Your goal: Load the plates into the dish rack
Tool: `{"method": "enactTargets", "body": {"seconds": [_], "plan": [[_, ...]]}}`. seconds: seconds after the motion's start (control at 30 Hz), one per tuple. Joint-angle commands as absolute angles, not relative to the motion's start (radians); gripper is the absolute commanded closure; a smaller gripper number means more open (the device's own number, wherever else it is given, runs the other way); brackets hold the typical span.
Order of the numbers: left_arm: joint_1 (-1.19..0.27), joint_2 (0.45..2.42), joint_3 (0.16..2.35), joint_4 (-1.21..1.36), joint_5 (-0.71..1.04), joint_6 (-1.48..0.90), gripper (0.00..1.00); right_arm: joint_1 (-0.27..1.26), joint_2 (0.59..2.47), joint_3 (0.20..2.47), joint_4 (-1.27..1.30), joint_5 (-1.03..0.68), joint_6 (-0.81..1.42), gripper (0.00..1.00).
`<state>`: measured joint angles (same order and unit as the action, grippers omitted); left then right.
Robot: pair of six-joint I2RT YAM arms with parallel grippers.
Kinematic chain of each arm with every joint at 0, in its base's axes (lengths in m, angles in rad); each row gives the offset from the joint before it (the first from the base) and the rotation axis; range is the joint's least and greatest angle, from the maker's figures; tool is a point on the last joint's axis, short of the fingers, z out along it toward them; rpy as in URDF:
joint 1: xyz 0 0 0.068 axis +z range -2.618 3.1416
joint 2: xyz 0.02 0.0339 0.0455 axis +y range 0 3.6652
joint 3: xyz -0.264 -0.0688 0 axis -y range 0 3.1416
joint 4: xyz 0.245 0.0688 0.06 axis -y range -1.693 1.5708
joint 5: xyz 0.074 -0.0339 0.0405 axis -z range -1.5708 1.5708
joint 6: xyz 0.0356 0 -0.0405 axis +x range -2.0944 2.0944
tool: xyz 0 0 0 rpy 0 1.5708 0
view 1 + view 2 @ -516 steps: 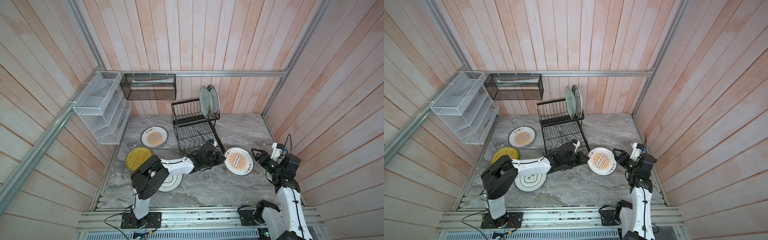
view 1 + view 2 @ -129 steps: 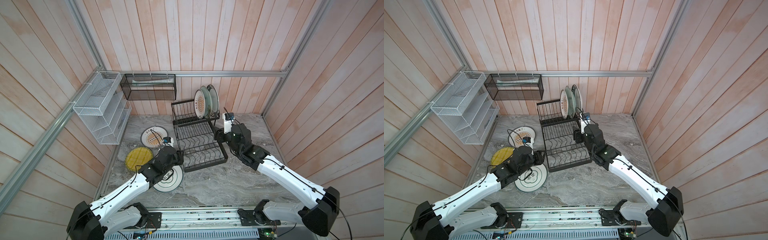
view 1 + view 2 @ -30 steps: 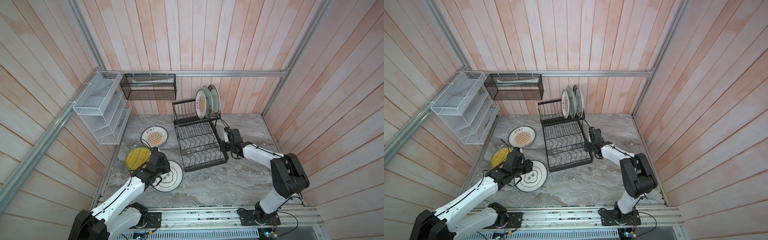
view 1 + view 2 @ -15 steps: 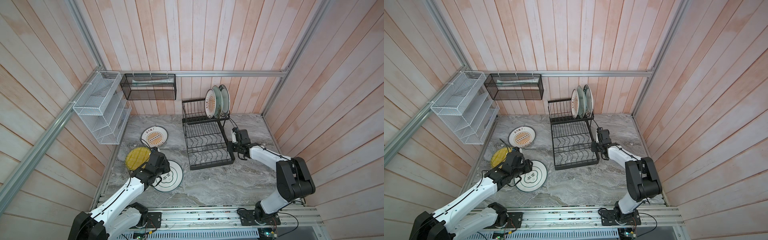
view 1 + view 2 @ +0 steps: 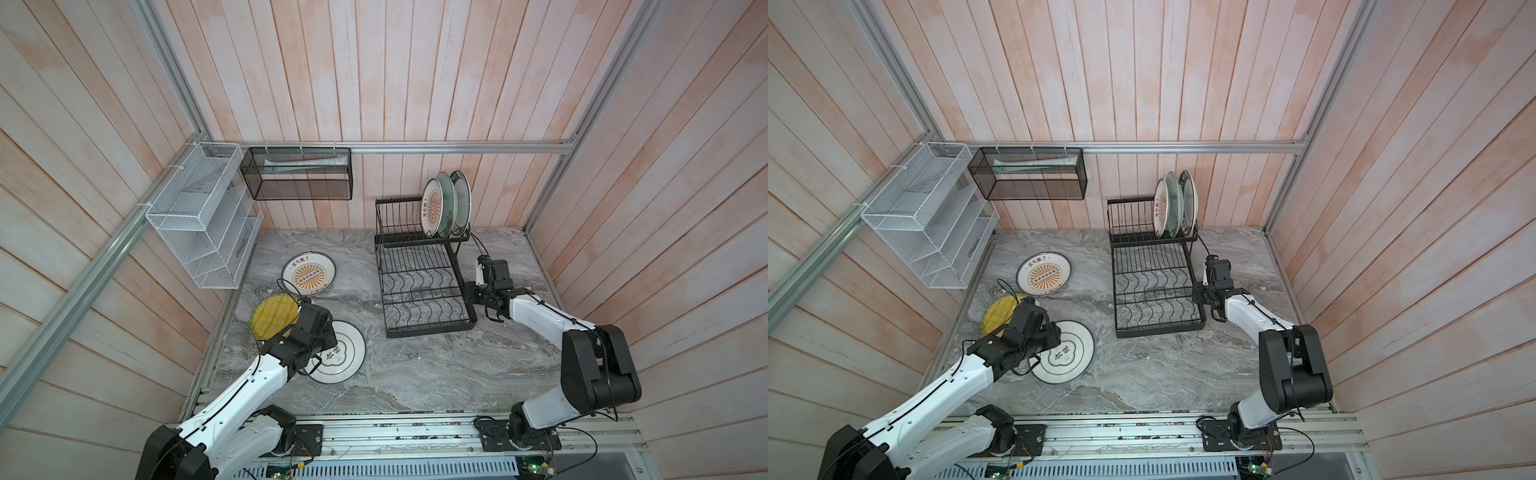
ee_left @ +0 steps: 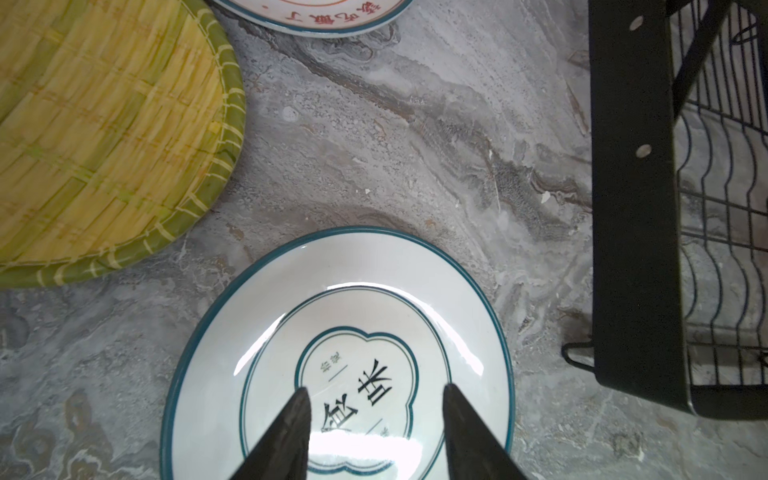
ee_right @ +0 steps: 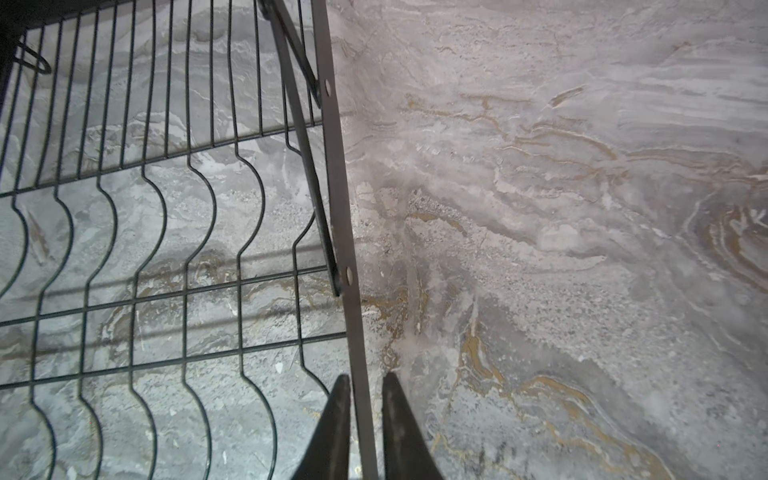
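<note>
marble counter (image 5: pixel 436 374): dish rack (image 5: pixel 430 330); sunburst plate (image 5: pixel 308 274), yellow plate (image 5: pixel 272 318), green-ringed plate (image 5: pixel 347 353) flat (left of rack)

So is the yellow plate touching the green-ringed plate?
Apart. The left wrist view shows bare marble between the yellow plate and the green-ringed plate.

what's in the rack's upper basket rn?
Three plates stand on edge in the upper basket: sunburst plate in front, mint plate, dark-rimmed plate behind. Each hides most of the next one's face.
</note>
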<state>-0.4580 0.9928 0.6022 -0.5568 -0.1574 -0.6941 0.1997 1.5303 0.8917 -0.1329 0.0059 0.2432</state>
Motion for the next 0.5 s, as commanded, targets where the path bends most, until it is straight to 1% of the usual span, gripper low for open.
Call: {"method": "enactTargets", "body": {"seconds": [0.0, 0.17, 0.33, 0.47], "plan": [[-0.450, 0.970, 0.621, -0.621, -0.171, -0.739, 0.47, 0.194, 1.491, 0.888, -0.154, -0.023, 0.250, 0.78], [-0.450, 0.902, 0.590, -0.661, -0.143, -0.823, 0.47, 0.195, 1.435, 0.861, -0.147, -0.045, 0.250, 0.72], [-0.451, 0.792, 0.571, -0.773, -0.224, -0.911, 0.47, 0.197, 1.368, 0.827, -0.143, -0.081, 0.258, 0.69], [-0.451, 0.747, 0.541, -0.780, -0.233, -0.972, 0.48, 0.195, 1.311, 0.800, -0.151, -0.112, 0.265, 0.67]]}}
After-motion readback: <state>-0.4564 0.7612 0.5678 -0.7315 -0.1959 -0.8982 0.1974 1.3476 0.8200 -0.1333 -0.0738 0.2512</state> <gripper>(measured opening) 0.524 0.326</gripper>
